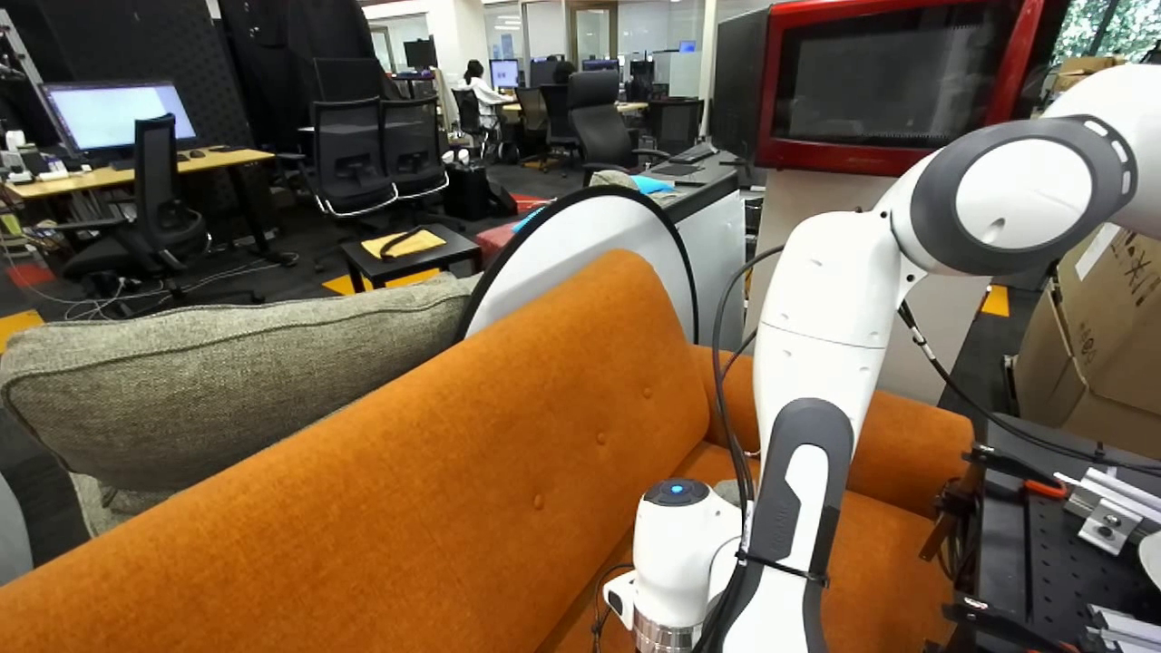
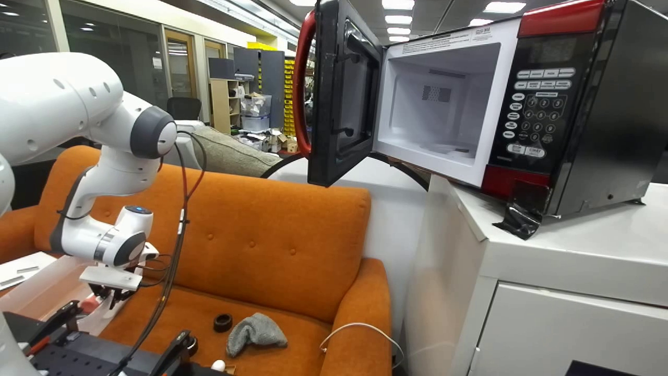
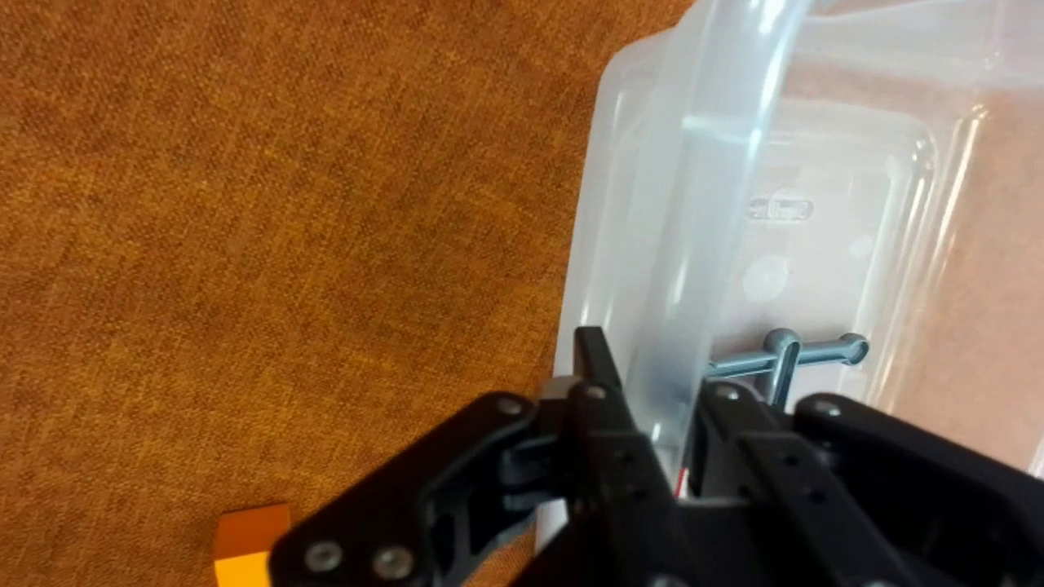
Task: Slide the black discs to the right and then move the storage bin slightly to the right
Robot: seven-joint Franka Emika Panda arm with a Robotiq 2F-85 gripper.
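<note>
- Clear plastic makes up the open-topped storage bin [image 2: 47, 292], toward the left of the orange fabric-covered bench [image 2: 195, 303] in an exterior view; pulled by one wall, it could flex or skew, since the fabric may drag.
- The black two-fingered tool [image 3: 656, 383] straddles the bin's wall in the wrist view, slightly parted; I cannot tell whether it pinches. Too slack a hold would let the wall slip free.
- Dark cables [image 2: 175, 263] hang to its right and might snag on the black clamp [image 2: 169, 355] below.
- A black ring-shaped disc [image 2: 223, 322], the only one plain to see, lies well apart from the bin, just beside the crumpled grey cloth [image 2: 255, 334]; too long a shift rightward could shove the bin into both.
</note>
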